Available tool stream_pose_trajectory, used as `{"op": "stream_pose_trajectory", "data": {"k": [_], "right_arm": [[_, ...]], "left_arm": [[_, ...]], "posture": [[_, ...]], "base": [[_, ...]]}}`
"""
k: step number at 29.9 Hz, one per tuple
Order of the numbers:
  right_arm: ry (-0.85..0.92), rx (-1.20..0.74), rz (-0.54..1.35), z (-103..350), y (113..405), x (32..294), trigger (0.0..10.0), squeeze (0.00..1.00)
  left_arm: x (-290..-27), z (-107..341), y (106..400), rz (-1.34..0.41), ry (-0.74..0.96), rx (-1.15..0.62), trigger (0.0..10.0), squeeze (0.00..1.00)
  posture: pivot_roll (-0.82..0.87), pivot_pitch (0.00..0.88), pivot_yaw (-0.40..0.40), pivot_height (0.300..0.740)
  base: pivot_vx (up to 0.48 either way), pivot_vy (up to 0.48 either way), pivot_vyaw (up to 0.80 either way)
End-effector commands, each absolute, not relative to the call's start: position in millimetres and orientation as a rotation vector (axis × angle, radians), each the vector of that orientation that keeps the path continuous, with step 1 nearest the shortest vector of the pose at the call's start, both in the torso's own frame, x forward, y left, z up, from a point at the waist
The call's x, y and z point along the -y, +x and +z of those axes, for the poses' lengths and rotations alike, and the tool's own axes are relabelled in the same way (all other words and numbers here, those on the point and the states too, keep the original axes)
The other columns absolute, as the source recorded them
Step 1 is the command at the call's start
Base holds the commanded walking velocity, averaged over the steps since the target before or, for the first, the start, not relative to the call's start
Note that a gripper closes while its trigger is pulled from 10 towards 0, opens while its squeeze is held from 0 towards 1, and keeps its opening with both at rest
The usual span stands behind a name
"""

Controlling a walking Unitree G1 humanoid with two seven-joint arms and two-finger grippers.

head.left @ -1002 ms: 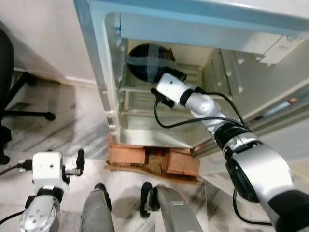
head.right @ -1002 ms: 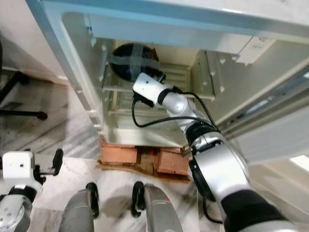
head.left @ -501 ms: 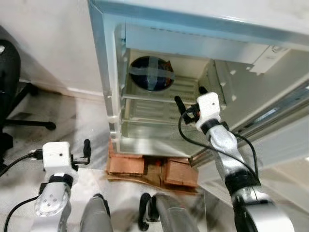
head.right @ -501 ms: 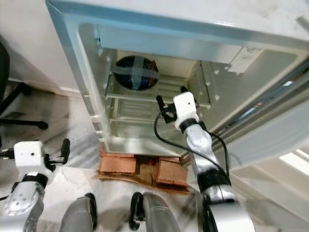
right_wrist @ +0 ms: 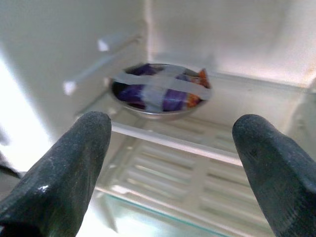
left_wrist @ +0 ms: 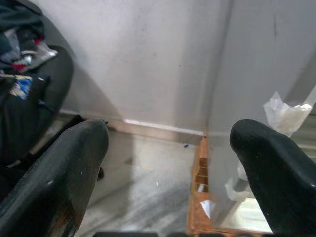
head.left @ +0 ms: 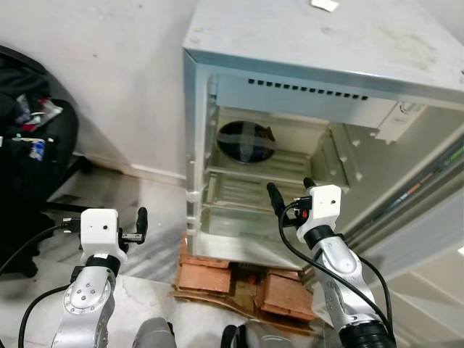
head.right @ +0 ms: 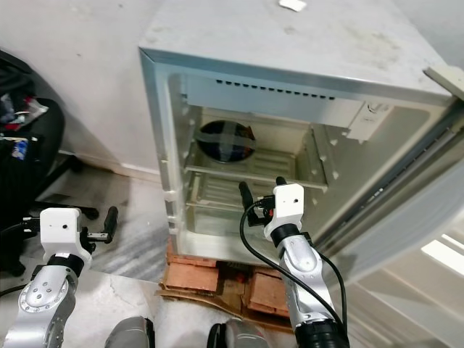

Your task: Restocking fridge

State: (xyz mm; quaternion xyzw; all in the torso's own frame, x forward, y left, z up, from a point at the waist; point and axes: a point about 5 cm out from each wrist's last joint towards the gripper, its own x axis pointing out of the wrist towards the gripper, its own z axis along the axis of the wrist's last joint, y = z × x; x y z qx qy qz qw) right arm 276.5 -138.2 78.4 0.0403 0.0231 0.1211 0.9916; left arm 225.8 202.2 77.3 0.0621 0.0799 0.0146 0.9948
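Right gripper [head.left: 290, 194] raised before fridge [head.left: 319, 87], fingers apart | left gripper [left_wrist: 168, 163] low, spread

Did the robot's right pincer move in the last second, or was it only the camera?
Yes. The right pincer has pulled back out of the fridge, away from the taped bowl on the upper shelf.

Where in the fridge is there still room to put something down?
The upper shelf is bare to the right of the taped bowl; its left end is taken by the bowl. The shelf below looks bare, though the open right gripper hovers in front of it.
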Motion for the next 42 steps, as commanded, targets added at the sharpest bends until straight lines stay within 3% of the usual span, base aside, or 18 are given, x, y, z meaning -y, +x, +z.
{"op": "stream_pose_trajectory", "data": {"k": [1, 37, 42], "right_arm": [[0.099, -0.055, 0.224, 80.6, 275.8, 143.9, 10.0, 0.00], [0.135, -0.114, 0.201, 79.4, 277.1, 148.1, 10.0, 0.00], [0.133, -0.112, 0.198, 80.3, 279.3, 148.9, 10.0, 0.00]], "left_arm": [[-197.7, 74.9, 226.5, 0.004, 0.135, -0.164, 10.0, 0.00], [-194.2, 71.7, 234.4, -0.019, 0.152, -0.145, 10.0, 0.00], [-193.5, 75.2, 236.0, -0.043, 0.129, -0.114, 10.0, 0.00]], "posture": [[0.12, 0.023, -0.097, 0.740], [0.11, 0.006, -0.092, 0.740], [0.11, 0.003, -0.094, 0.740]], "base": [[-0.251, 0.000, 0.00], [-0.285, 0.000, 0.00], [0.000, 0.000, 0.00]]}}
